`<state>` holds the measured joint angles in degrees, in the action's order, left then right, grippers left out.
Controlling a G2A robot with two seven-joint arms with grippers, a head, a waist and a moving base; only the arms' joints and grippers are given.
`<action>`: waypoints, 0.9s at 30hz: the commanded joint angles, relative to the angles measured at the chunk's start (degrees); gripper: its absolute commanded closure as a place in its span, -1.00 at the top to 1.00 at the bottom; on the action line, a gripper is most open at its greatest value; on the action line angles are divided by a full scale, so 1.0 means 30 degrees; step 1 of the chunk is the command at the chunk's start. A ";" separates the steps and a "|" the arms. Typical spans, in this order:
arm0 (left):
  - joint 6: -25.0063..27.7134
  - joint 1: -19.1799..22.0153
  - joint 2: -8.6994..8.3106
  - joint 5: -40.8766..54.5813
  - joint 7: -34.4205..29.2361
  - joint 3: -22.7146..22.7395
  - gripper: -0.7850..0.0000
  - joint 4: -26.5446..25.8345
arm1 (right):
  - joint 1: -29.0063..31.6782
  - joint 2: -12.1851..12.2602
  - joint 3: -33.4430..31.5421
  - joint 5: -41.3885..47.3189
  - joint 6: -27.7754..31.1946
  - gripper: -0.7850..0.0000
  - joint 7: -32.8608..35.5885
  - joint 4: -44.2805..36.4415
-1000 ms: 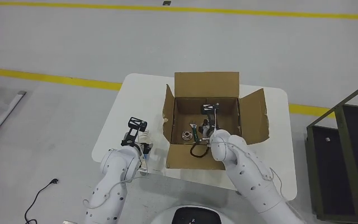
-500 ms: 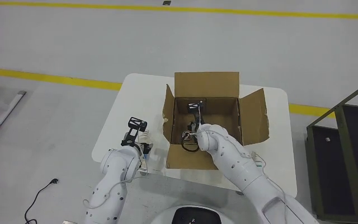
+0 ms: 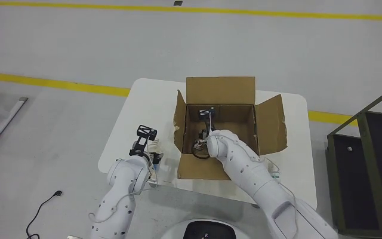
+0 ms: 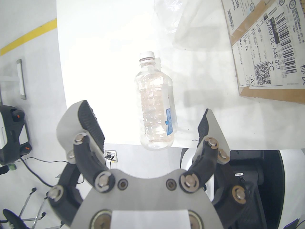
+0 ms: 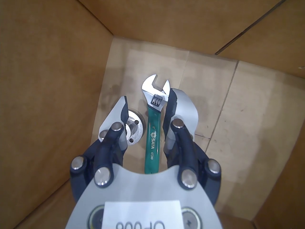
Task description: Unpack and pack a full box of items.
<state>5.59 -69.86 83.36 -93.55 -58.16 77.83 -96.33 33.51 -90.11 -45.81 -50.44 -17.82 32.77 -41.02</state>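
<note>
The open cardboard box (image 3: 221,89) stands on the white table (image 3: 137,101). My right gripper (image 5: 147,106) is down inside it, open. Its fingers stand on either side of the head of a green-handled adjustable wrench (image 5: 152,129) that lies on the box floor. A round metal flange (image 5: 135,127) lies beside the wrench, partly under one fingertip. Left of the box, a clear plastic bottle (image 4: 155,103) with a white cap lies on the table. My left gripper (image 4: 147,120) hovers over it, open, one finger on each side and apart from it.
A crumpled clear plastic bag (image 4: 174,17) lies on the table beyond the bottle, close to the box's labelled outer wall (image 4: 264,44). The bottle's base reaches the table's near edge. A dark cart (image 3: 358,173) stands off to the right of the table.
My right arm has swung left inside the box, from over its middle to the wrench and flange at its left side. The left arm and bottle have not moved.
</note>
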 commanded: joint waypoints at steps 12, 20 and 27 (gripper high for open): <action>0.0000 0.0000 0.0000 0.0000 0.0000 0.0000 1.00 0.0000 | -0.0841 -0.0152 -0.0291 -0.0664 0.0039 1.00 0.1653 -0.0156; 0.0000 0.0000 0.0000 0.0000 0.0000 0.0000 1.00 0.0000 | -0.0614 -0.0172 -0.0323 -0.1202 0.0026 0.91 0.2905 -0.0150; 0.0000 0.0000 0.0000 0.0000 0.0000 0.0000 1.00 0.0000 | -0.0333 -0.0293 -0.0393 -0.1319 -0.0085 0.67 0.2852 0.0153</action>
<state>5.59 -69.86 83.36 -93.55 -58.16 77.83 -96.33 32.43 -90.93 -46.97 -54.40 -18.07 41.39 -40.75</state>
